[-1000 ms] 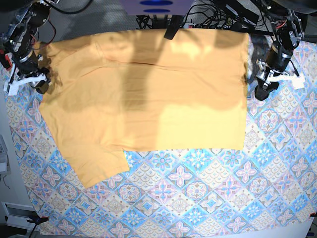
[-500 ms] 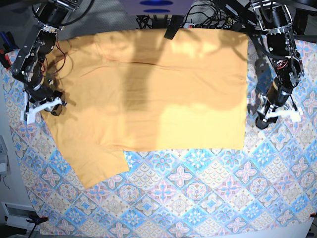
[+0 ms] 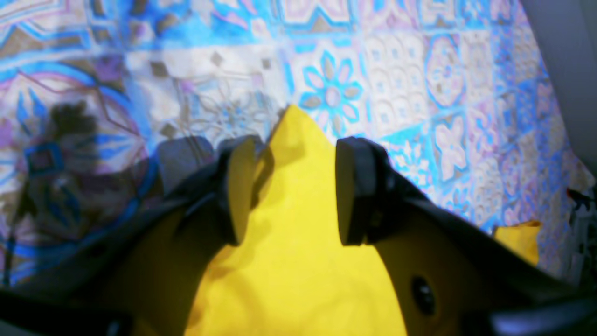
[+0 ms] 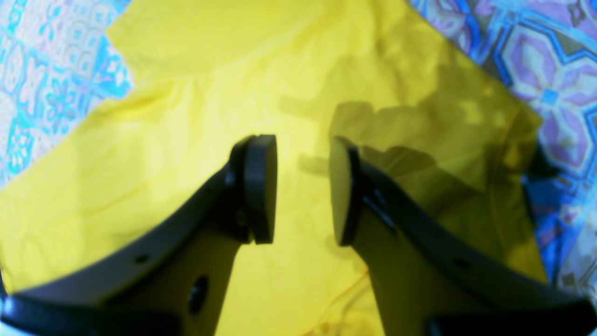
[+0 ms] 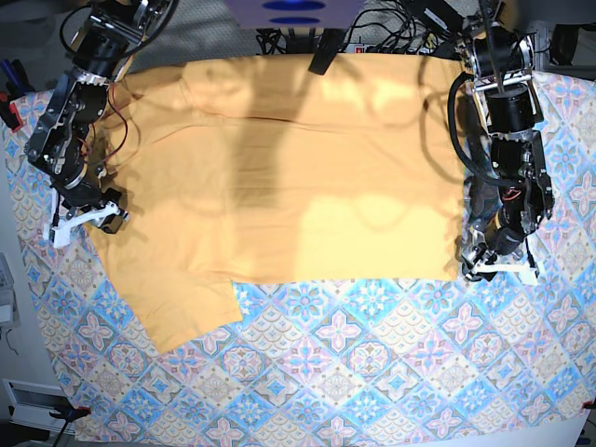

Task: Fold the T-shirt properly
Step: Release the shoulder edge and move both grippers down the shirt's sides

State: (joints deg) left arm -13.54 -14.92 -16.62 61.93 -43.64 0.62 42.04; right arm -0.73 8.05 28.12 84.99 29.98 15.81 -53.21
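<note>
The T-shirt (image 5: 289, 168) lies spread flat on the patterned cloth (image 5: 372, 372) covering the worktop, one sleeve reaching toward the near-left. It looks light, limp and thin, so it should drape and slide rather than hold shape; corners and hems seem the surest places to pinch. The left gripper (image 3: 289, 186) stands with fingers apart astride a hem corner, nothing clamped. The right gripper (image 4: 301, 186) hovers, fingers parted, over the sleeve side, though blur hides whether they touch the fabric.
</note>
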